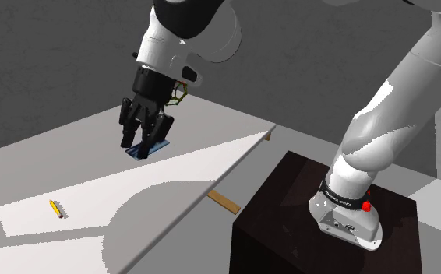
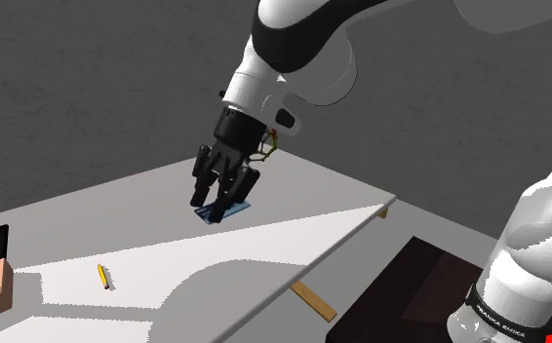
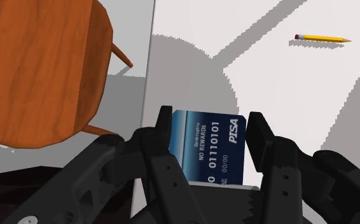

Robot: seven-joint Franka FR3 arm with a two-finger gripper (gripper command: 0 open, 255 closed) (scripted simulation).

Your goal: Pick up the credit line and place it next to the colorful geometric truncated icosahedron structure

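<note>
Reading across the shoulder view from its left, I had the yellow pencil lying loose on the bench, well apart from everything else. Next came the pincer, low at the bench top, its two fingers clamped on the opposite edges of the blue card. In the wrist view the card sat squarely between them, its printed face toward the camera. Whether the card was clear of the surface or resting on it, I couldn't tell. Just to the right, partly hidden behind the wrist, stood the wire-frame truncated icosahedron structure, already near the card. I judged the grasp as made. The lift, a short carry and the set-down beside the structure were all left to do.
</note>
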